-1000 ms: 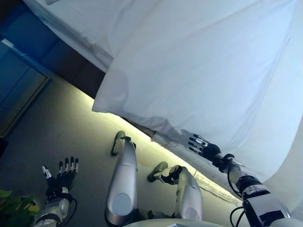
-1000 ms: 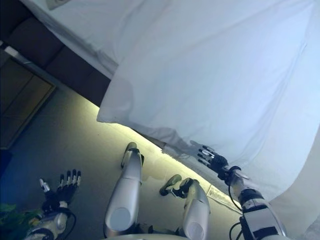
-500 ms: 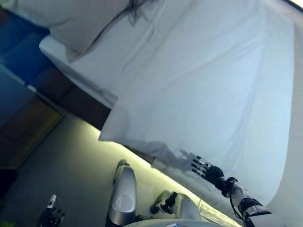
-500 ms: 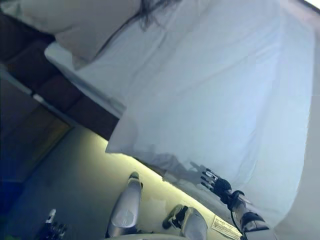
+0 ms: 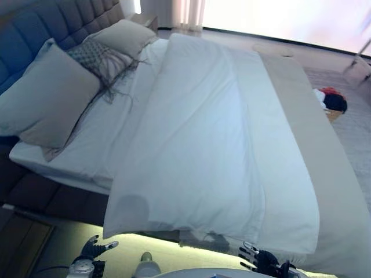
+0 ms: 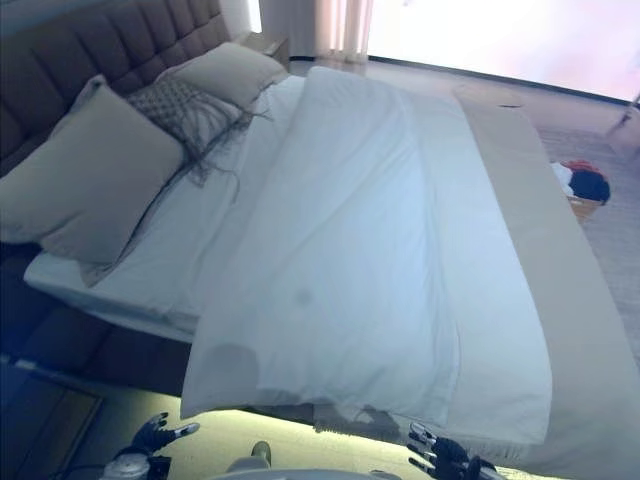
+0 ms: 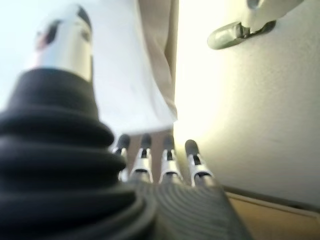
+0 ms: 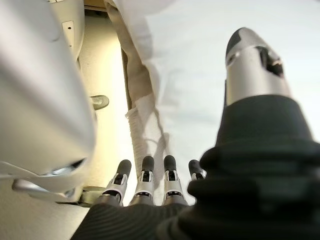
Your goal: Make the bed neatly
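A white duvet (image 5: 203, 150) covers most of the bed, with its near corner hanging over the bed's side (image 5: 133, 214). A beige layer (image 5: 324, 191) shows along the duvet's right edge. Two large pillows (image 5: 49, 98) (image 5: 119, 36) and a grey fringed cushion (image 5: 98, 58) lie by the tufted headboard (image 5: 35, 29). My right hand (image 5: 259, 259) is open, fingers (image 8: 145, 180) straight, just below the duvet's hanging edge (image 8: 200, 60) and holding nothing. My left hand (image 5: 93, 248) is open and low over the floor, with the duvet's corner (image 7: 130, 75) beyond its fingers (image 7: 167, 160).
A basket (image 5: 331, 104) with red and dark items stands on the floor past the bed's far right side. A lit strip runs along the floor under the bed's near side (image 5: 168, 246). A wooden unit (image 5: 17, 243) sits at the lower left.
The camera has tilted up from the floor and the duvet's edge to the whole bed. Both hands now show only at the bottom edge, still open.
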